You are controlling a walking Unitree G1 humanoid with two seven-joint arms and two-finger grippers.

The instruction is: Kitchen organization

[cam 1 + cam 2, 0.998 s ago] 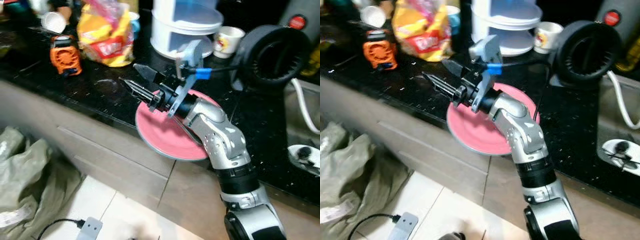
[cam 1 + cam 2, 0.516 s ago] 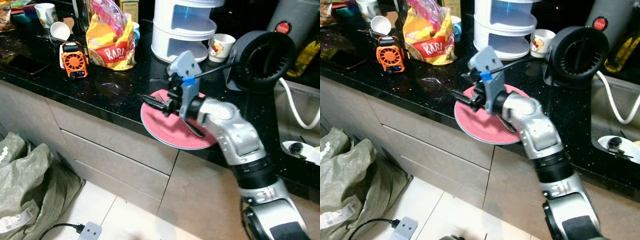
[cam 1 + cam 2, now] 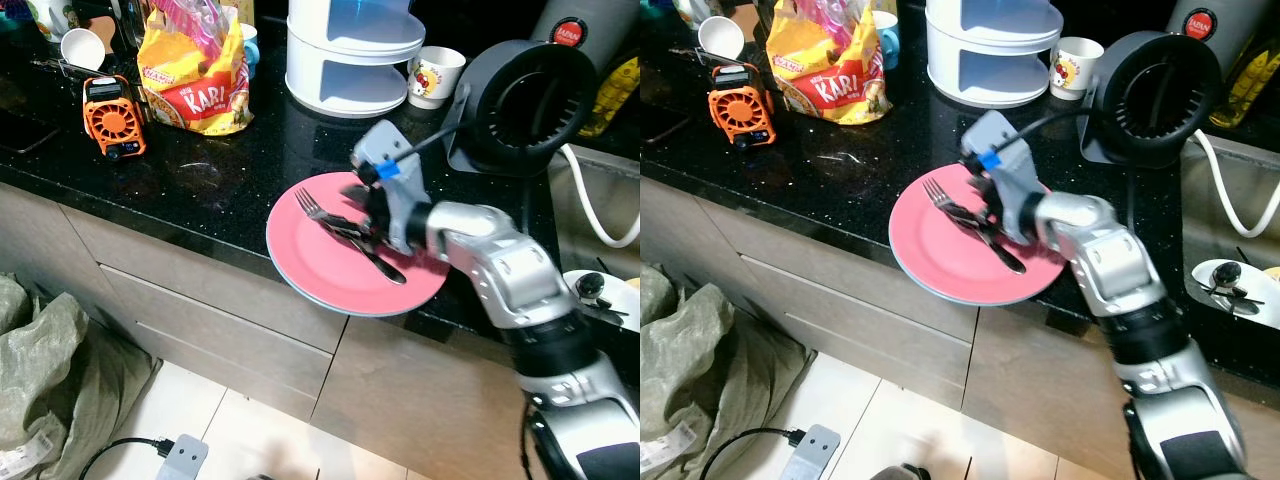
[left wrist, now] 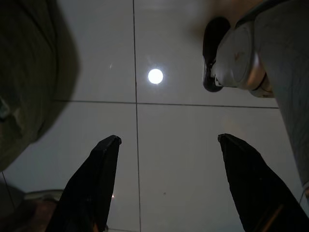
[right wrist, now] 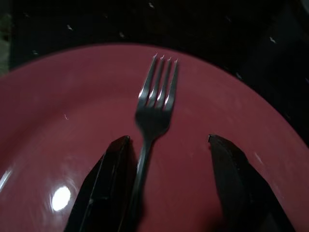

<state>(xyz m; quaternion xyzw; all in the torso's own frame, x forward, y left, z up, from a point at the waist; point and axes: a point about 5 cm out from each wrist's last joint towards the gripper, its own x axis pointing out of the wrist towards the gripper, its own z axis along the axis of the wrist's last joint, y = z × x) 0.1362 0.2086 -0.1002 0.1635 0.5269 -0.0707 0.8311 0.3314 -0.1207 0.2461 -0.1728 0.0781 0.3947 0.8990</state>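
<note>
Our right gripper (image 5: 166, 145) now hangs low over the pink plate (image 3: 300, 255) at the counter (image 3: 200, 170) front edge, fingers (image 5: 113, 164) apart around the fork (image 5: 157, 96), so we judge the grasp is near.

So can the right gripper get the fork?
Probably yes. The right gripper is down over the pink plate, open, with the fork handle between its fingers and nothing in the way.

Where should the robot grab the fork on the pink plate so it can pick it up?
Probably by the thin handle, just behind the prongs. The fork lies flat on the plate, so coming straight down from above looks best, one finger on each side of the handle. The right pincer is open and already straddles it that way.
</note>
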